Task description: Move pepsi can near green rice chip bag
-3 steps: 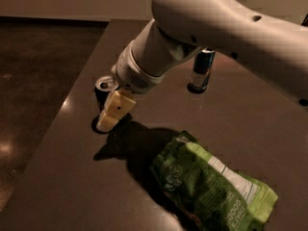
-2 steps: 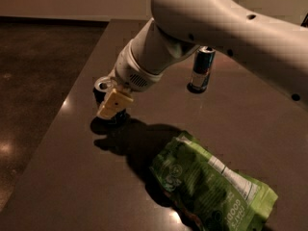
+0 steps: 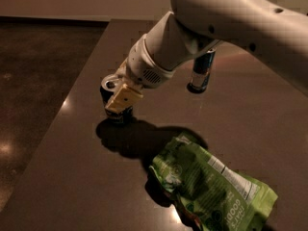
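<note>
The pepsi can (image 3: 110, 86), dark with a silver top, stands upright near the table's left edge. My gripper (image 3: 119, 105) is down at the can, its cream-coloured tip lying over the can's front right side and hiding most of the can's body. The green rice chip bag (image 3: 211, 186), lime green and wrinkled with a white label, lies flat at the front right, about a can's height or more away from the pepsi can. My white arm (image 3: 226, 18) reaches in from the upper right.
A taller, slimmer blue-and-silver can (image 3: 202, 71) stands behind my arm, toward the back of the dark table (image 3: 67, 177). The table's left edge runs close beside the pepsi can, with dark floor (image 3: 38, 71) beyond it.
My gripper has hardly moved, staying down at the pepsi can's front. The chip bag and the tall can have not moved.
</note>
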You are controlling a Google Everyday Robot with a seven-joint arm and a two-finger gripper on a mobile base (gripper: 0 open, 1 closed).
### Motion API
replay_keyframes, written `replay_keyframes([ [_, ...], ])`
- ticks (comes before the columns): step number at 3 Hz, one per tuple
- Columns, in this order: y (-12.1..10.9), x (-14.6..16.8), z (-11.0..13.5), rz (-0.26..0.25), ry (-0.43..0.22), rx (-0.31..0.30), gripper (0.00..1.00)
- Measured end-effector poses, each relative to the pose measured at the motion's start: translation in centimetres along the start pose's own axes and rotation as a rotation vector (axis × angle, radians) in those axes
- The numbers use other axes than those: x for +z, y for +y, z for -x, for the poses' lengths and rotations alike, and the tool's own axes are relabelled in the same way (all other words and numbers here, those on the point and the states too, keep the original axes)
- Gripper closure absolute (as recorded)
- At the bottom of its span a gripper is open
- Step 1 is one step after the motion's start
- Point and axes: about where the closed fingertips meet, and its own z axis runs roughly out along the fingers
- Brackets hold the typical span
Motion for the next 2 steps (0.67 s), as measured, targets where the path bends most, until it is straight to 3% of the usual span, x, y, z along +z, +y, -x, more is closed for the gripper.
replay_keyframes([
  [1, 1.5, -2.8, -0.7, 0.001, -0.022, -0.014, 1.0],
  [2, 3.6, -5.4, -1.4, 0.014, -0.03, -0.036, 1.0],
])
